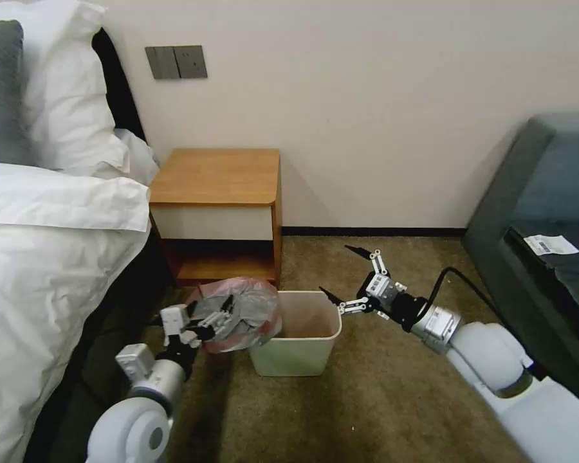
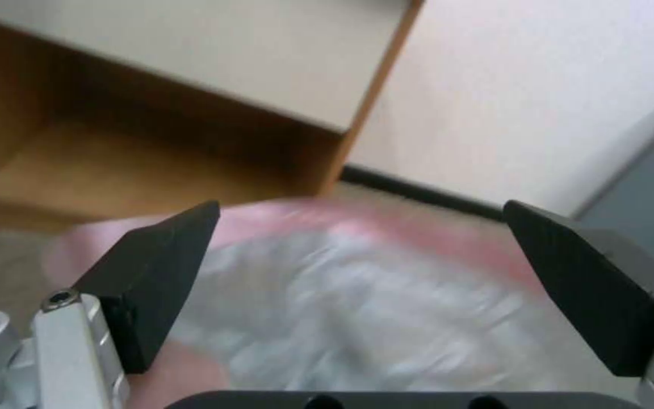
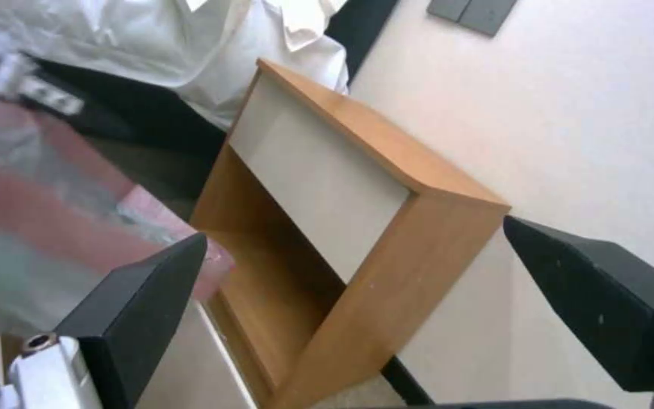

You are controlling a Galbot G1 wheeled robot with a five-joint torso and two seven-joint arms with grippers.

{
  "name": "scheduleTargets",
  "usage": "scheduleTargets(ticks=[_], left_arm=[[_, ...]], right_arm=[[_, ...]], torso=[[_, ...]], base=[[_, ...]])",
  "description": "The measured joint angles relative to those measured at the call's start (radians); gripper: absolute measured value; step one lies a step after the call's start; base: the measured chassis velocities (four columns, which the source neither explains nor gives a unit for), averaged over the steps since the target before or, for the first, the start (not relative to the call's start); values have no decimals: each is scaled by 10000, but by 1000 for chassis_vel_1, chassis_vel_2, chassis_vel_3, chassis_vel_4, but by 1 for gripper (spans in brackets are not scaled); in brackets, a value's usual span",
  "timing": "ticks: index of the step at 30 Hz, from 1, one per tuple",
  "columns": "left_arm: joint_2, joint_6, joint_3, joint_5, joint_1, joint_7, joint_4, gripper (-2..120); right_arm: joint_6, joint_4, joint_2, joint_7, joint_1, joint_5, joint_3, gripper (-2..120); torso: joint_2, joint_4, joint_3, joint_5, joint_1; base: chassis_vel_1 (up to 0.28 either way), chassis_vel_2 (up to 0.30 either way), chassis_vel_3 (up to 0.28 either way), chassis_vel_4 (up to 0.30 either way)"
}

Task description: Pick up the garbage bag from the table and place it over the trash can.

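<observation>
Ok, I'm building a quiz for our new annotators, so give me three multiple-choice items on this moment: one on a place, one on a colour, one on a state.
1. Where is the garbage bag?
A. On the table top
B. Bunched at the trash can's left rim, by the left claw
C. On the bed

2. What colour is the band at the bag's mouth?
A. Blue
B. Yellow
C. Pink-red

3. How is the right claw?
A. Open, holding nothing
B. Shut on the bag
C. Shut on the can's rim

Answers:
1 B: the head view shows it against the can's left side.
2 C: a pink-red edge rings the grey plastic.
3 A: its fingers stand wide apart beside the can.
</observation>
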Motion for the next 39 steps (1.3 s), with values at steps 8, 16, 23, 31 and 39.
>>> scheduleTargets(ticks=[8,16,23,31,39], left_arm=[[7,517,354,-951,-516,-177,245,93],[-116,502,548,-851,16,-302,352,93],[-70,206,636,-332,787,-324,521,93],[-250,-137,628,159,844,-477,707,92],[-224,-42,622,158,246,-487,1029,80]], right_arm=[[7,44,271,15,-174,-170,-76,100],[50,-65,473,14,-87,-300,-212,100],[206,-134,665,-27,-113,-454,-308,100],[381,-179,811,-67,-296,-561,-274,100],[619,-232,964,-81,-573,-686,-151,100]], torso=[[0,-2,0,2,0],[0,-1,0,2,0],[0,1,0,1,0],[0,0,0,2,0],[0,-2,0,2,-1]], base=[[0,0,0,0],[0,0,0,0],[0,0,0,0],[0,0,0,0],[0,0,0,0]])
